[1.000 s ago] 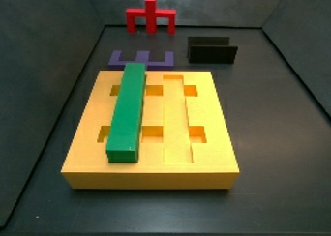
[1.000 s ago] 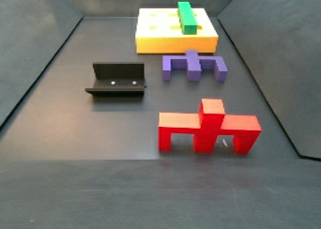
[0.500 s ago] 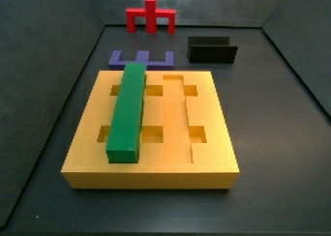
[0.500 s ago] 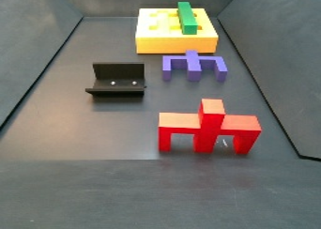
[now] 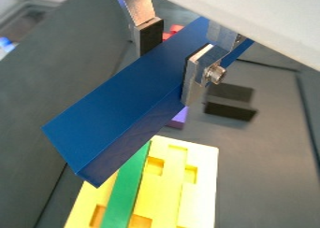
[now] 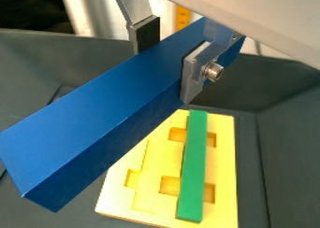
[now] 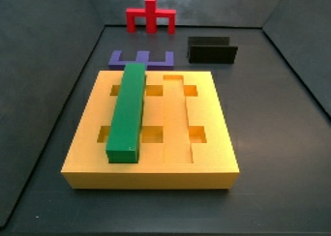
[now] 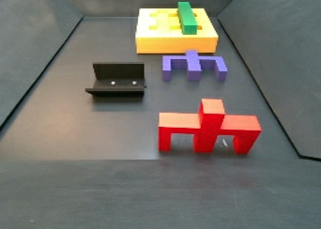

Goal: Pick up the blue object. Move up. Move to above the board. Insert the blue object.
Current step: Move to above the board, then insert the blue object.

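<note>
My gripper is shut on the blue object, a long navy bar that runs slantwise between the fingers in both wrist views. The gripper holds it high above the floor. The board is a yellow slab with grooves and cut-outs, lying below the bar's free end. It also shows in a wrist view and both side views. Neither the gripper nor the blue object shows in the side views.
A green bar lies in the board's outer groove. A purple notched block lies beside the board. The dark fixture and a red piece stand farther off.
</note>
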Available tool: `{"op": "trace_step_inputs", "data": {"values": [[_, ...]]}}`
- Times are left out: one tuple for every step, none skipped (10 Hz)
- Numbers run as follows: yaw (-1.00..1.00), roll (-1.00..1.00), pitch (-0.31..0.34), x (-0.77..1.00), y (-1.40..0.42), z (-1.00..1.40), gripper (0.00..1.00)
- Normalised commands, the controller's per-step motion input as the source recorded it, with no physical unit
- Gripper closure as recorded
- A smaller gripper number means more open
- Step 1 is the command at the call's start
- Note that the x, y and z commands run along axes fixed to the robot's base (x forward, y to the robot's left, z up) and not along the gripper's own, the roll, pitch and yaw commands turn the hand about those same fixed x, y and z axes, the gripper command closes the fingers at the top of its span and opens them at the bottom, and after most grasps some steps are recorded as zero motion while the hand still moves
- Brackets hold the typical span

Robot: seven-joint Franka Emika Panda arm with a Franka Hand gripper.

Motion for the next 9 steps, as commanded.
{"op": "trace_step_inputs", "data": {"values": [[1.00, 0.07, 0.159, 0.06, -0.03, 0.03, 1.00], [1.00, 0.09, 0.181, 0.06, -0.03, 0.03, 1.00], [1.00, 0.10, 0.220, 0.07, -0.03, 0.03, 1.00], [1.00, 0.14, 0.278, 0.08, -0.03, 0.03, 1.00], [0.90, 0.14, 0.280, 0.09, -0.03, 0.03, 1.00], [0.47, 0.13, 0.218, 0.10, -0.04, 0.02, 1.00], [0.25, 0.14, 0.178, 0.10, -0.03, 0.02, 1.00], [0.00, -0.07, -0.026, 0.00, 0.00, -0.17, 1.00], [-0.03, -0.26, -0.140, 0.00, 0.00, -0.58, 1.00]]}}
